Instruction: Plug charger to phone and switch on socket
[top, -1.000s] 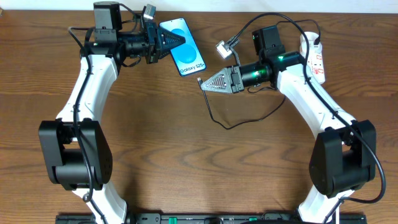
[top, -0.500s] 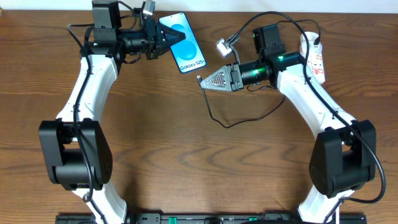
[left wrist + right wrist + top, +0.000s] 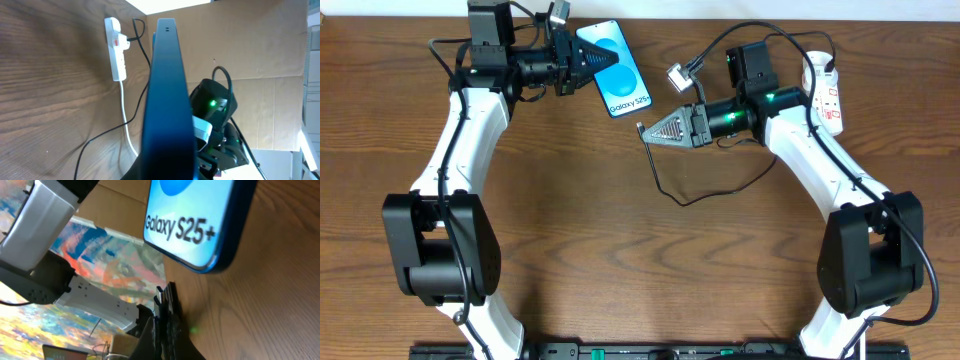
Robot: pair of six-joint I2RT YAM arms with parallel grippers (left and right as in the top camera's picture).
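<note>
table [image 3: 620,280] front open, charger [image 3: 690,204] loop mid-right

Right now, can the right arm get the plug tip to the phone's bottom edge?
Probably yes: the plug tip, held in the right arm's jaws, sits just short of the phone's lower end with nothing visible between, and the left jaws grip its left side.

**Colours and Patterns Logged**

The surface [image 3: 620,260] is recorded as mid-brown wood with darker grain streaks. The phone [image 3: 615,68] screen is noted as white with blue-teal circles and dark "Galaxy S25+" lettering; its edge is seen dark blue in the wrist views. The socket [image 3: 825,95] is white, marked in red. The charger cable [image 3: 690,205] is black. The left arm [image 3: 470,125] and right arm [image 3: 820,160] are white with black joints. The right end effector [image 3: 648,134] is grey and finely cross-hatched.
</note>
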